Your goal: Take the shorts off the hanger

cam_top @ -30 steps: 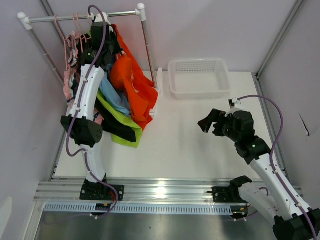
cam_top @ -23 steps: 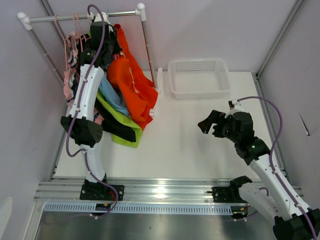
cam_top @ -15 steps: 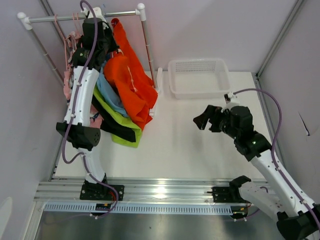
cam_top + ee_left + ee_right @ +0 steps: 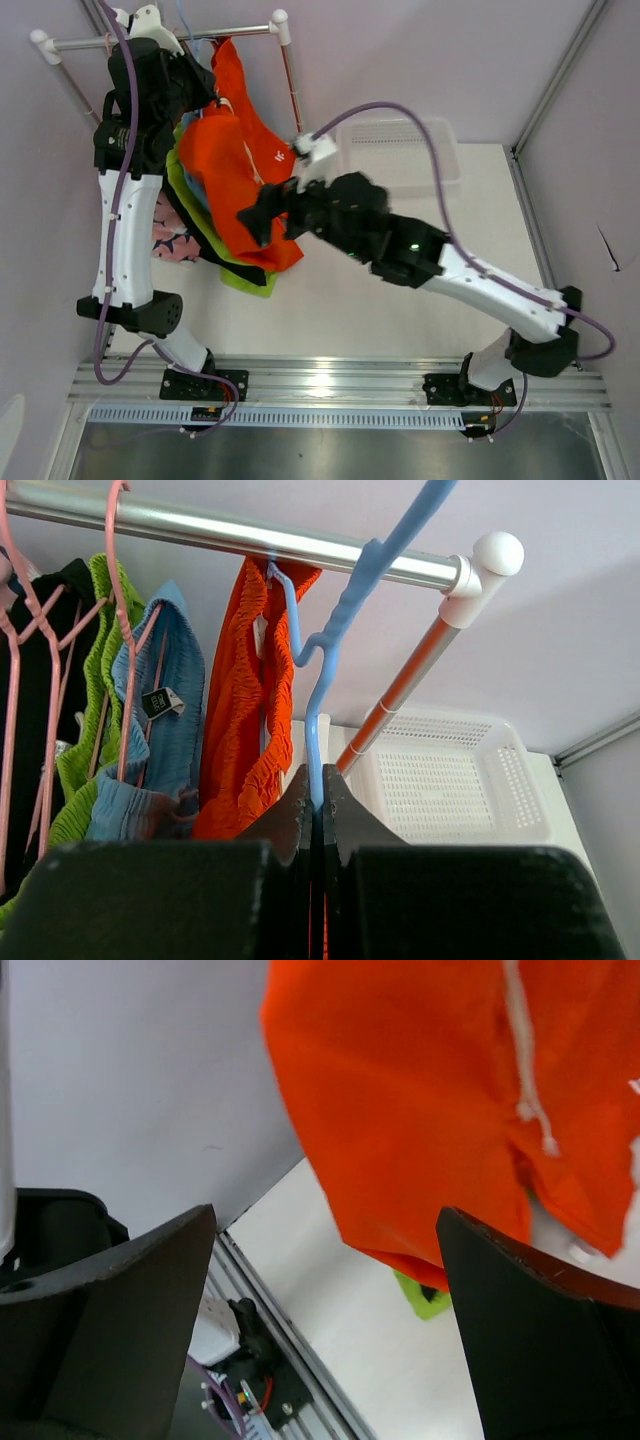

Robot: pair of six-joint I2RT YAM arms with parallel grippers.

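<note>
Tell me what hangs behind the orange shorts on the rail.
Light blue shorts, then lime green shorts, then black shorts. From above, the orange shorts hide most of the blue pair.

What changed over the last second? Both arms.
Right gripper swung left across the table and is now open at the orange shorts. Left gripper, shut on the blue hanger, rose toward the rail. Basket and rail unmoved.
</note>
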